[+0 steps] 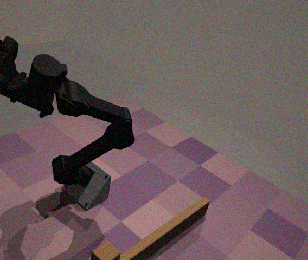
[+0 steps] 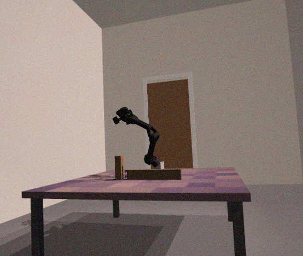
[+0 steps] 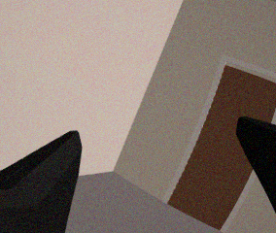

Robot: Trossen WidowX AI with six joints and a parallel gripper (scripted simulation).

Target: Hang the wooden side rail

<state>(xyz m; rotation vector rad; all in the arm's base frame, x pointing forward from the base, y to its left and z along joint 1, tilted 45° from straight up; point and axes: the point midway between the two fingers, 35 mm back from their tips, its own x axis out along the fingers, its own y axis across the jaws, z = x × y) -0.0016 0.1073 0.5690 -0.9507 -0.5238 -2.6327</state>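
The wooden side rail (image 1: pixel 166 228) (image 2: pixel 153 174) lies level on the table, its near end beside the headboard post (image 1: pixel 106 249) (image 2: pixel 118 168). The post stands upright. In the exterior view small steel hooks (image 2: pixel 125 174) show at the rail's post-side end, close to the post; whether they touch it is too small to tell. The pins and the inside of the slot cannot be made out. My gripper (image 3: pixel 162 133) is open and empty, with its fingers wide apart. In the exterior view it is high above the post and away from the rail.
The table (image 1: pixel 146 179) (image 2: pixel 135 195) has a pink and purple checked top. The arm's grey base bracket (image 1: pixel 95 187) stands on it behind the rail. A brown door (image 2: pixel 169 121) (image 3: pixel 225 150) is in the wall beyond.
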